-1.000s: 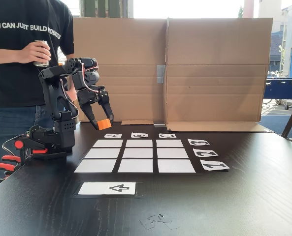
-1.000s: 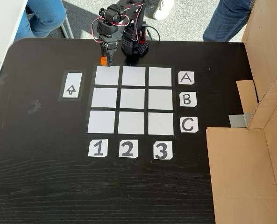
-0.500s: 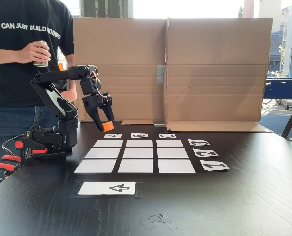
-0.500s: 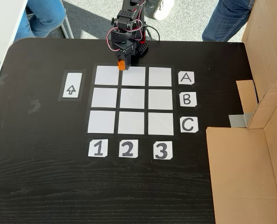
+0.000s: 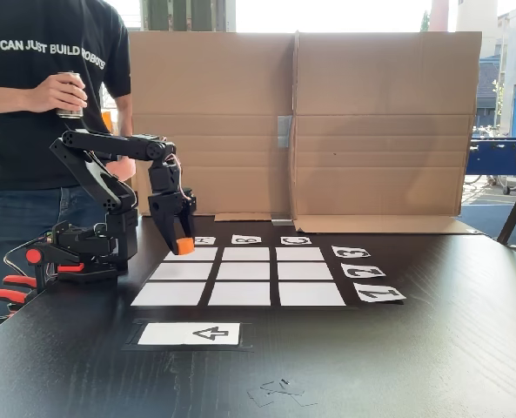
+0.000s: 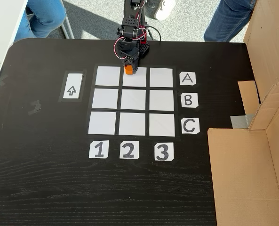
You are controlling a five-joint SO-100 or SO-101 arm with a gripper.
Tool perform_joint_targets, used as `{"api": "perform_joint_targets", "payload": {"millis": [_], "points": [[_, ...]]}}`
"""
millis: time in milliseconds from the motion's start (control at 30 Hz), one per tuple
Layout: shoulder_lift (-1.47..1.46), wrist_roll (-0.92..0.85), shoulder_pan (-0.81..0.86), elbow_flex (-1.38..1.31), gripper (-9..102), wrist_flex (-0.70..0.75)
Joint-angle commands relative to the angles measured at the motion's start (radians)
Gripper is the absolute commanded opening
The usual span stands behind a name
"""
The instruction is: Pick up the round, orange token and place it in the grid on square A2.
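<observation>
Above square A2 [image 6: 134, 76], the gripper [image 6: 128, 70], clamped on the round, orange token [image 6: 128, 71], has swung across from column 1; release comes next.

Hobby robotics demo space, black table [image 5: 432, 348], cardboard backdrop [image 5: 379, 122], person standing by [image 5: 31, 104], paper grid [image 6: 133, 101]

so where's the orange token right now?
The orange token is held in the gripper, over the top edge of the row-A, column-2 square in the top-down fixed view, just in front of the arm's base.
</observation>
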Motion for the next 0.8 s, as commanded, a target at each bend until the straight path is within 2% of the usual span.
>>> {"api": "perform_joint_targets", "payload": {"millis": [0,233,467,633,767], "points": [[0.028,-0.006,-0.023,0.04,0,-0.031],[0.037,-0.006,-0.067,0.127,0,-0.115],[0.037,0.002,-0.06,0.132,1,-0.126],[0.044,0.032,-0.063,0.147,18,-0.135],[0.048,0.026,-0.063,0.178,20,-0.135]]}}
